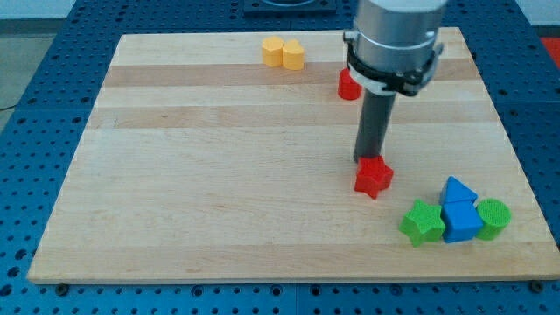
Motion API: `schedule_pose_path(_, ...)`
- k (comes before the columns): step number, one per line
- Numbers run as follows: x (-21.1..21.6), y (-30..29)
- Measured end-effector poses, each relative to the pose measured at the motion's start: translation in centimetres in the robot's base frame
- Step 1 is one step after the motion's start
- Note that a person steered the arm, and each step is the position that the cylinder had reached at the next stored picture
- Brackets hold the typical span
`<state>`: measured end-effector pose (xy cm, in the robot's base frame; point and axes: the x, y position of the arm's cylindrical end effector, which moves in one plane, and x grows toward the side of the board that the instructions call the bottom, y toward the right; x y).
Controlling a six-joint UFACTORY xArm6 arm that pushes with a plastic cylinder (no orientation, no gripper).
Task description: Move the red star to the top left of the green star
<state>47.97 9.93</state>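
The red star (pixel 374 178) lies on the wooden board (pixel 219 175), right of centre. The green star (pixel 423 222) lies lower right of it, near the view's bottom right. The red star is up and to the left of the green star, with a small gap between them. My tip (pixel 368 160) stands at the red star's top edge, touching it or nearly so. The rod rises from there to the arm's grey body at the view's top.
A blue block (pixel 461 220) and a blue triangle (pixel 457 191) sit right of the green star, with a green cylinder (pixel 493 217) beyond them. Another red block (pixel 349 85) is partly hidden behind the arm. Two yellow blocks (pixel 283 53) sit at the top.
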Motion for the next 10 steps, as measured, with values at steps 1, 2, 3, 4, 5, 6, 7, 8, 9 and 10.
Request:
schedule_pose_path(1,0.3,-1.1)
schedule_pose_path(2,0.2,-4.1)
schedule_pose_path(3,0.6,-4.8)
schedule_pose_path(4,0.7,-2.3)
schedule_pose_path(5,1.3,-1.1)
schedule_pose_path(6,1.8,-1.1)
schedule_pose_path(7,2.3,-0.6)
schedule_pose_path(8,2.4,-0.5)
schedule_pose_path(9,2.4,-0.5)
schedule_pose_path(10,2.1,-2.3)
